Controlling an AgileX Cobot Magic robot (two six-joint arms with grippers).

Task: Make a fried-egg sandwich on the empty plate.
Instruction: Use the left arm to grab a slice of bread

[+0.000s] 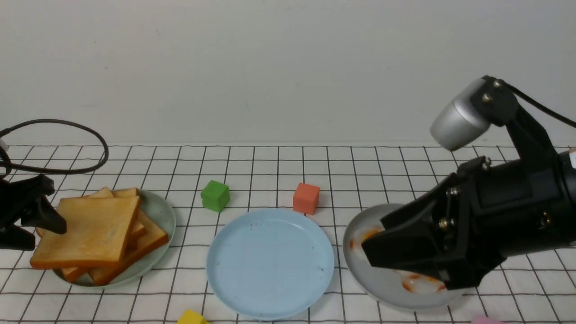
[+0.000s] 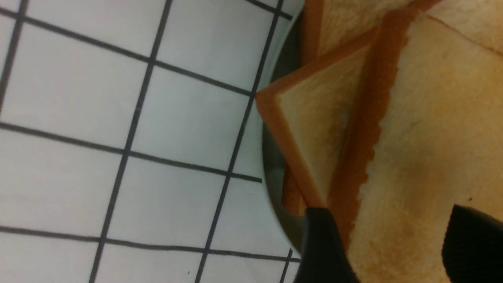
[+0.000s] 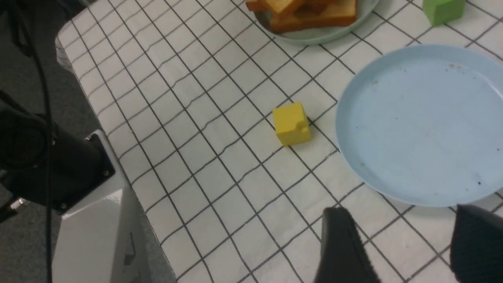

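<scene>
Several loose golden toast slices (image 1: 90,227) lie stacked on the pale grey-green plate (image 1: 164,211). My left gripper (image 1: 38,231) is open at the stack's left edge; in the left wrist view (image 2: 397,243) its jaws stand wide over the top slice (image 2: 432,137). The empty light-blue plate (image 1: 270,263) sits in the middle and also shows in the right wrist view (image 3: 420,125). Fried eggs (image 1: 420,283) lie on the grey plate (image 1: 387,288) at the right. My right gripper (image 1: 375,238) is open and empty over them, its jaws wide apart (image 3: 404,243). No assembled sandwich is in view.
A green cube (image 1: 215,195) and an orange cube (image 1: 306,198) stand behind the blue plate. A yellow cube (image 1: 191,317) lies at the front, near that plate (image 3: 292,124). A black cable loop (image 1: 90,135) lies at the back left. The table's front-left edge (image 3: 118,173) shows.
</scene>
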